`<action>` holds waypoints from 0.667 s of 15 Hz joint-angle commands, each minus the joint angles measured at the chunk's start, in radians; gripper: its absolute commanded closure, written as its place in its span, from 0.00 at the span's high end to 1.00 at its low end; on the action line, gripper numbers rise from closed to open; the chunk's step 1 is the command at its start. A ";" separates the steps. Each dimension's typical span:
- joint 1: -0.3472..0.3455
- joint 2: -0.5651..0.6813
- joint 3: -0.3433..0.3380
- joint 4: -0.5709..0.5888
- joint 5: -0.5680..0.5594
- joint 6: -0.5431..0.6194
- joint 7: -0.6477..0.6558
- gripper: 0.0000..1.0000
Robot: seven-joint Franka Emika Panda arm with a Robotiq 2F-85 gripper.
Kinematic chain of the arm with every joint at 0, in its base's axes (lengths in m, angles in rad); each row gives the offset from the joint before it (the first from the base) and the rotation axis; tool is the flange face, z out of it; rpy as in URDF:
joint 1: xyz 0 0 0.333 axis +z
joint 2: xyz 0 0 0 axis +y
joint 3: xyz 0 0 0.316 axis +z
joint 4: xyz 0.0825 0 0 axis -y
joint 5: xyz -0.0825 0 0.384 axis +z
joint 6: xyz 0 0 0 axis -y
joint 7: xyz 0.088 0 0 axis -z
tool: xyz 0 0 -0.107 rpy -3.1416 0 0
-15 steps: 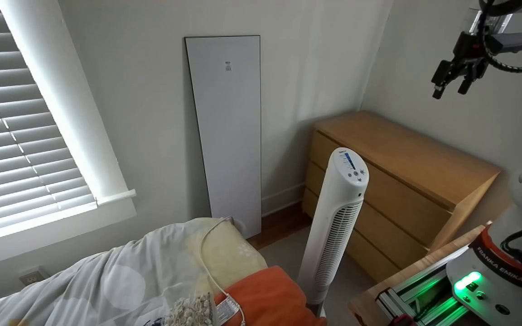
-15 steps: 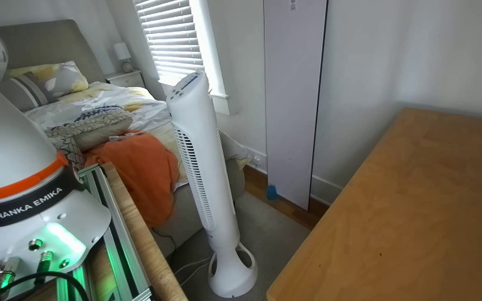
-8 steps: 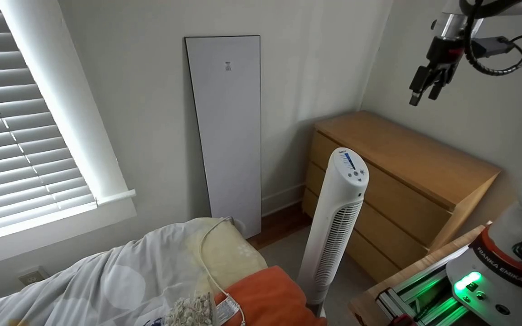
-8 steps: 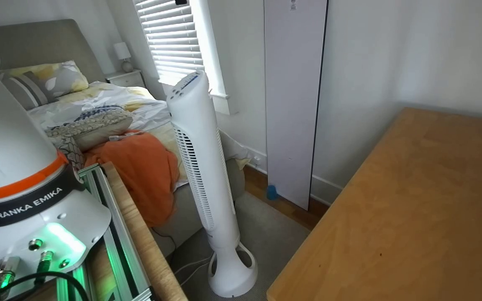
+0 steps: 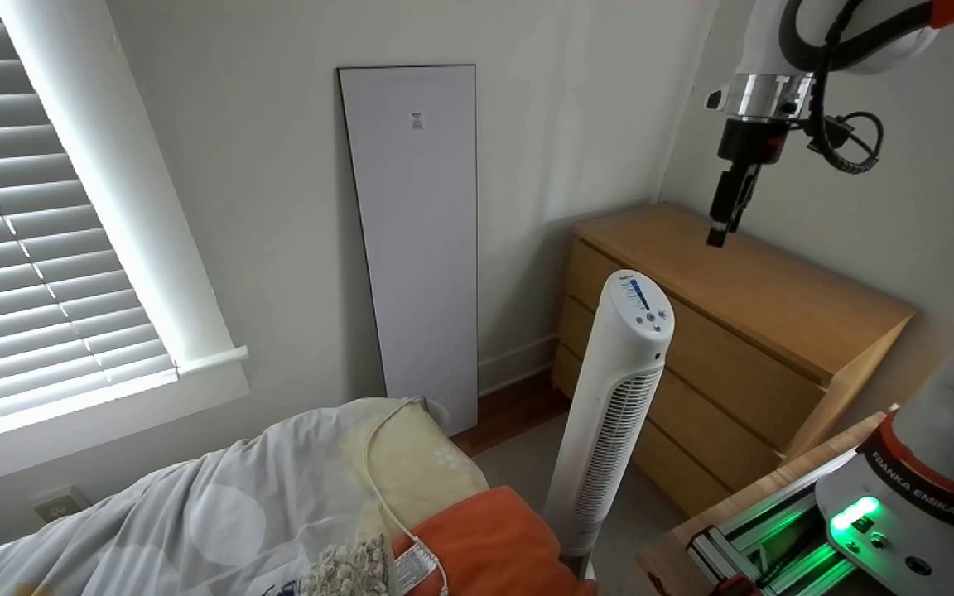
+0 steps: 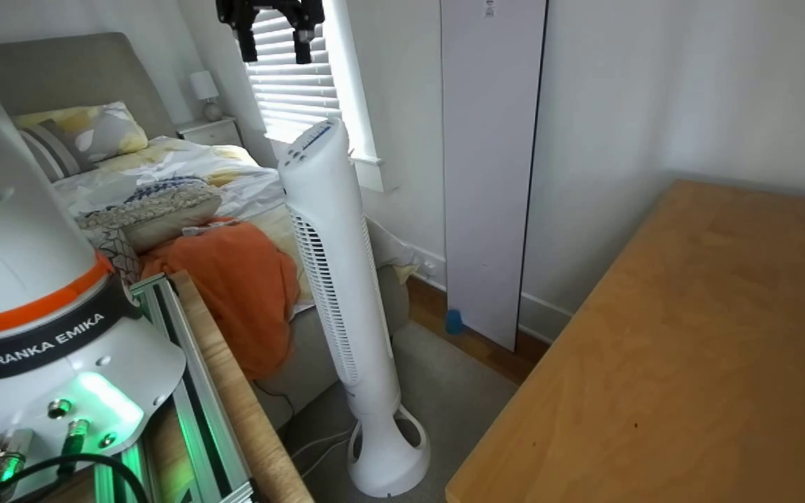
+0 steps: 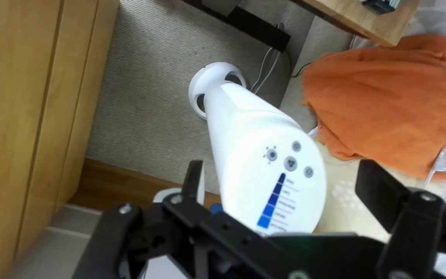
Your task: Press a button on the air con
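Press looks not yet done: gripper [image 6: 275, 59], jaws wide apart & holding nothing, hangs upper left-of-ctr in an exterior view, clear of the air con [image 6: 352, 293] near mid-frame, so lowering & pushing a btn [image 7: 290, 163], nr ctr of wrist view, prob. remain.

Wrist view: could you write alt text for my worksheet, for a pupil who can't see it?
Seen from above, the white air con shows four grey buttons and a graded blue strip on its rounded top. The tool, black and open, spans the lower edge. A wooden dresser is at the left, an orange cloth at the right.
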 commanded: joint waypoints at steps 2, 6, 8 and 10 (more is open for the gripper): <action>0.063 0.044 0.024 -0.047 0.058 0.029 -0.095 0.71; 0.083 0.089 0.067 -0.076 0.070 0.067 -0.073 0.47; 0.086 0.114 0.083 -0.089 0.081 0.100 -0.054 0.31; 0.082 0.133 0.103 -0.107 0.083 0.160 -0.028 0.16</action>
